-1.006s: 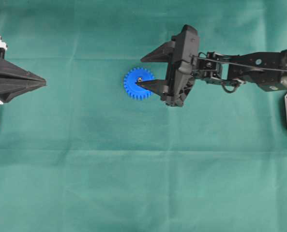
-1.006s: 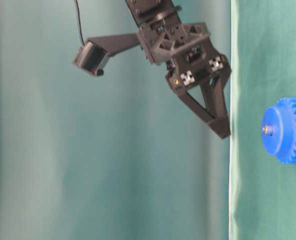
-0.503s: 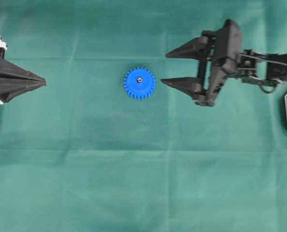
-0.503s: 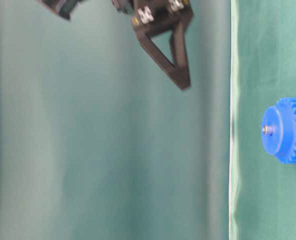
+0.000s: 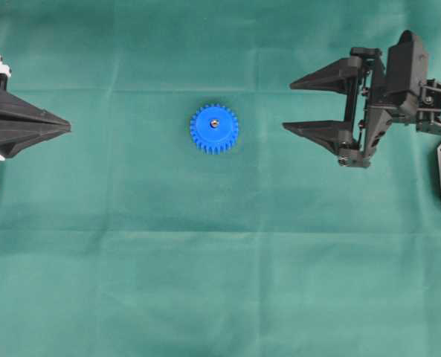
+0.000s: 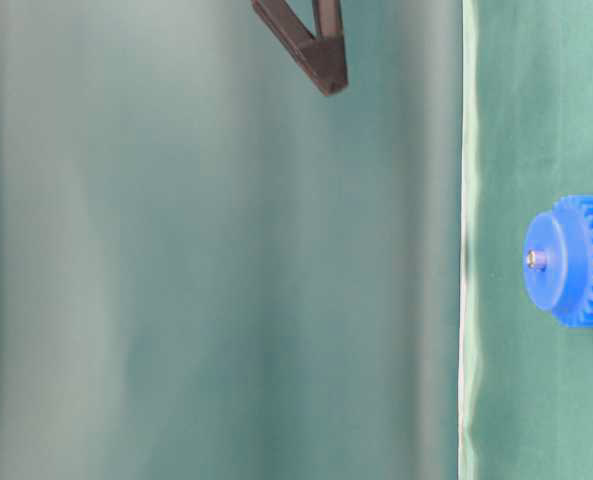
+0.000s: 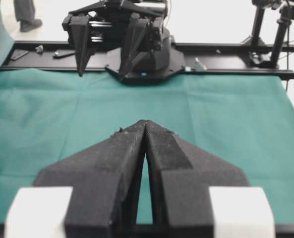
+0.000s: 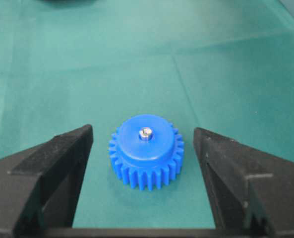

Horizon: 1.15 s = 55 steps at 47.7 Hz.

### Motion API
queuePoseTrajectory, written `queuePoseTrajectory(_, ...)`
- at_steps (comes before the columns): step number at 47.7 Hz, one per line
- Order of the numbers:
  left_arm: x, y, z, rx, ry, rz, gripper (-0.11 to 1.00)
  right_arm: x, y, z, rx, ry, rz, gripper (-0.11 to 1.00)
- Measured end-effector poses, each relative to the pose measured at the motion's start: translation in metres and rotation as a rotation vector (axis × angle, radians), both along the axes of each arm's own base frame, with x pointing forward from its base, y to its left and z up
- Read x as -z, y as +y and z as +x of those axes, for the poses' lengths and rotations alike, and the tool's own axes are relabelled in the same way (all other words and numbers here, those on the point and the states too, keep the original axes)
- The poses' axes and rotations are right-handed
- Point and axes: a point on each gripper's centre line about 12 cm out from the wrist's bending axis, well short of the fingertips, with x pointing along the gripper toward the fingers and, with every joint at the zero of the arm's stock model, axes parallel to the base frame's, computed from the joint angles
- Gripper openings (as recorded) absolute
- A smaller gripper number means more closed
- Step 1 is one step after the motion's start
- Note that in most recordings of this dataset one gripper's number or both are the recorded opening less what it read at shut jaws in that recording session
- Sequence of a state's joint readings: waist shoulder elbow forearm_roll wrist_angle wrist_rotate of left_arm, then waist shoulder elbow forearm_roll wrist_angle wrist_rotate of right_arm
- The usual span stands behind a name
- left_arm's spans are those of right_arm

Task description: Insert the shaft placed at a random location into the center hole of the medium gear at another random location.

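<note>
While the left gripper (image 5: 65, 128) is kept at the left edge of the overhead view with its jaws pressed together and nothing between them, the right gripper (image 5: 293, 105) is seen at the far right, its two fingers spread wide and pointing toward the middle, with nothing held. Between the two arms, well apart from both, the medium gear (image 5: 214, 129) is laid flat on the green cloth (image 5: 205, 282). The shaft (image 5: 214, 123) is seated upright in the center hole, its silvery tip showing just above the raised hub. From the right wrist view the gear is framed between the open fingers, untouched. Nothing is seen between gripper and gear.
</note>
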<state>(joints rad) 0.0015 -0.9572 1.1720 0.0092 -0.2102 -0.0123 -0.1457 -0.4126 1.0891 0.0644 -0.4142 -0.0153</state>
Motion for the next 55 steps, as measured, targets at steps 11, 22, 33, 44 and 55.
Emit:
queuePoseTrajectory(11, -0.0002, 0.0, 0.0, 0.0, -0.002, 0.001, 0.0, -0.0008, -0.0001, -0.0025, 0.002, -0.002, 0.001, 0.83)
queuePoseTrajectory(22, -0.0008, 0.0, 0.0001, 0.0, -0.003, 0.0, 0.0, -0.0001, 0.0, -0.0029, 0.002, 0.001, 0.002, 0.83)
queuePoseTrajectory(33, 0.0, 0.0, 0.0, 0.0, 0.0, 0.0, 0.0, 0.0001, 0.0, -0.0029, 0.002, 0.003, 0.002, 0.83)
queuePoseTrajectory(44, 0.0, 0.0, 0.0, 0.0, 0.0, 0.001, 0.0, -0.0001, 0.0004, -0.0028, 0.001, 0.001, 0.002, 0.83)
queuePoseTrajectory(55, -0.0002, 0.0, 0.0, 0.0, -0.002, 0.0, 0.0, 0.0001, 0.0, -0.0029, 0.002, 0.003, 0.002, 0.83)
